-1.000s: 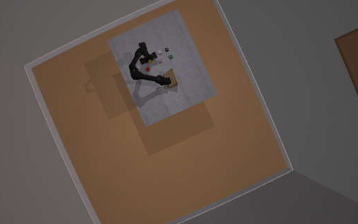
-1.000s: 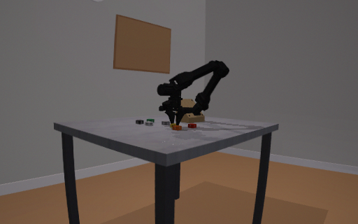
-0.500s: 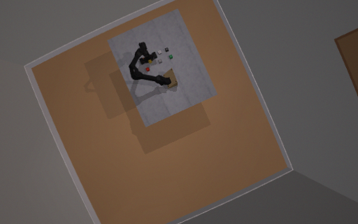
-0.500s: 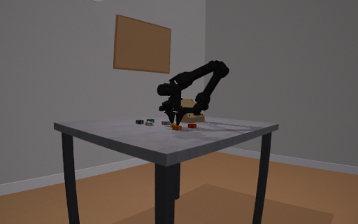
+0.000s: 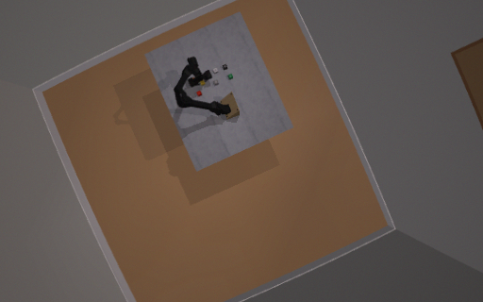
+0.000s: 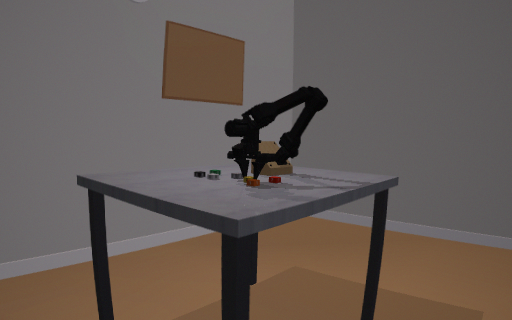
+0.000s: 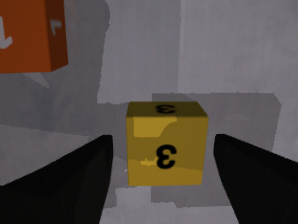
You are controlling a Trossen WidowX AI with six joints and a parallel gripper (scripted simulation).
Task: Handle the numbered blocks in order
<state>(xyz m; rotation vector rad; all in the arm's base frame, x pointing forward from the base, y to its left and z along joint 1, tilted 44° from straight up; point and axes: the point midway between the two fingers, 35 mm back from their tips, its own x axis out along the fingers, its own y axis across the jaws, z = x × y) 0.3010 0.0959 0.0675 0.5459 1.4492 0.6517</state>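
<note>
A yellow block (image 7: 166, 149) (image 6: 247, 178) (image 5: 203, 82) printed with a 3 rests on the grey table (image 6: 182, 192). My gripper (image 7: 164, 144) (image 6: 251, 175) is down at table level, with one black finger on each side of the block. A narrow gap shows on both sides, so the fingers are open and not touching it. An orange block (image 7: 27, 26) (image 6: 254, 183) printed with a 1 lies close by, at the upper left of the wrist view. A red block (image 5: 199, 93) (image 6: 274, 179) lies nearby.
A black block (image 5: 224, 67) (image 6: 199, 174), a green block (image 5: 230, 76) (image 6: 215, 171) and two pale blocks (image 5: 215, 70) (image 5: 216, 82) lie farther along the table. The arm's tan wooden base (image 5: 231, 101) (image 6: 270, 148) stands behind them.
</note>
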